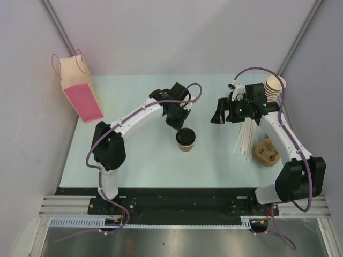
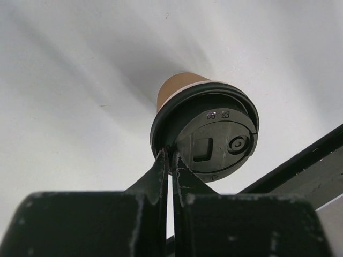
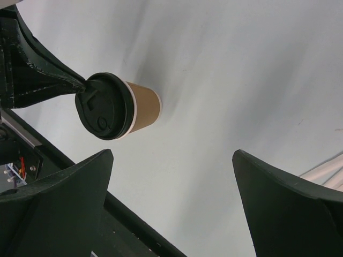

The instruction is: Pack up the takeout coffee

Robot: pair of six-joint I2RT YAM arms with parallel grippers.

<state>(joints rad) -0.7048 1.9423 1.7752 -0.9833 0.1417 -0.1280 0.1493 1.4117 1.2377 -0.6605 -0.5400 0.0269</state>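
On my feed the takeout coffee [image 1: 186, 140] stands upright near the middle of the counter, a little closer to the near edge than the far one. The left gripper [image 2: 170, 156] comes down on it from the far side. Its jaws are shut on nothing, and their tips touch the black lid near its rim. The right gripper [image 1: 220, 119] hangs over the counter to the right of the cup, well apart from it. Its jaws are spread wide with nothing between them. A pink paper bag [image 1: 80, 92] stands at the far left corner and a stack of lidless cups [image 1: 275, 85] sits at the far right corner. A pulp carrier [image 1: 266, 152] lies by the right edge, just beside some white sticks [image 1: 245, 140].
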